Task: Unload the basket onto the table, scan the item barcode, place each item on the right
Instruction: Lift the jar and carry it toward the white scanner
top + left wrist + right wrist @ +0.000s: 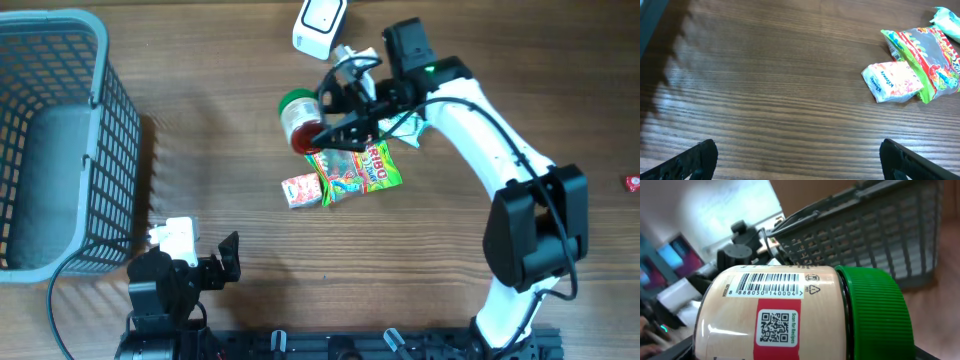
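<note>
A jar with a green lid (297, 118) lies sideways in my right gripper (316, 128), which is shut on it above the sweet packets. In the right wrist view the jar (790, 325) fills the frame, lid (875, 315) to the right. Its barcode (769, 285) and a QR code face the camera. A white scanner (320, 22) lies at the table's far edge, just beyond the jar. My left gripper (228, 258) hovers near the front edge, open and holding nothing. In the left wrist view its fingers (695, 157) stand wide apart over bare wood.
A grey mesh basket (60, 140) stands at the left. A colourful gummy bag (360, 168) and a small white-and-red packet (301, 189) lie below the jar; the left wrist view shows the gummy bag (930, 55) and the small packet (892, 81). A small red thing (632, 182) sits at the right edge.
</note>
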Motion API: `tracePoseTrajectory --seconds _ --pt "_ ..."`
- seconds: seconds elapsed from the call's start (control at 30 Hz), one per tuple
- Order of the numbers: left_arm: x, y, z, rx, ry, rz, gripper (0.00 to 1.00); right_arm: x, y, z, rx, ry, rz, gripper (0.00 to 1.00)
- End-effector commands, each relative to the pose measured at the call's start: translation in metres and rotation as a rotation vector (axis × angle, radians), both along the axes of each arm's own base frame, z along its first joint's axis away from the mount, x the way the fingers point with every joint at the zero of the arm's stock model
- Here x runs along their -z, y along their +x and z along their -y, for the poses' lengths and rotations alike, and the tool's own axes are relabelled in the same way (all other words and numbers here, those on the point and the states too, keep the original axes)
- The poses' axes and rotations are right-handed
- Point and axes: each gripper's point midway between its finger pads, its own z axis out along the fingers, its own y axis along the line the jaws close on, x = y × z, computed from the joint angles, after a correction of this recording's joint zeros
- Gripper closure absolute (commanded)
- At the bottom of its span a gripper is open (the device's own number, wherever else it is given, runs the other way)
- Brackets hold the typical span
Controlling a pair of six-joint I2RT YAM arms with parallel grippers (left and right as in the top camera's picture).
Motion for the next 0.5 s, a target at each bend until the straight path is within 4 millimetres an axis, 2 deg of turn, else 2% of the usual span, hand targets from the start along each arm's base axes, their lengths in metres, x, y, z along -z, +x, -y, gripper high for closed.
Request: tracePoseTrajectory --seconds 0.0,0.17,0.33,0.47 --pt "-0.001 0.000 0.001 -0.003 -0.014 0.002 0.00 -0.024 -0.009 -0.015 -0.083 0.110 0.124 0.18" --pt "-0.001 0.000 0.001 -0.003 -0.014 0.002 0.00 -0.048 -0.005 -0.034 -0.133 0.175 0.306 0.18" --pt "-0.001 0.000 0.001 -0.003 -0.014 0.002 0.00 -0.068 -0.002 -0.037 -0.142 0.209 0.418 0.18" --pt "-0.001 0.000 0.001 -0.003 -0.014 0.002 0.00 -0.073 -0.001 -0.037 -0.143 0.208 0.425 0.16"
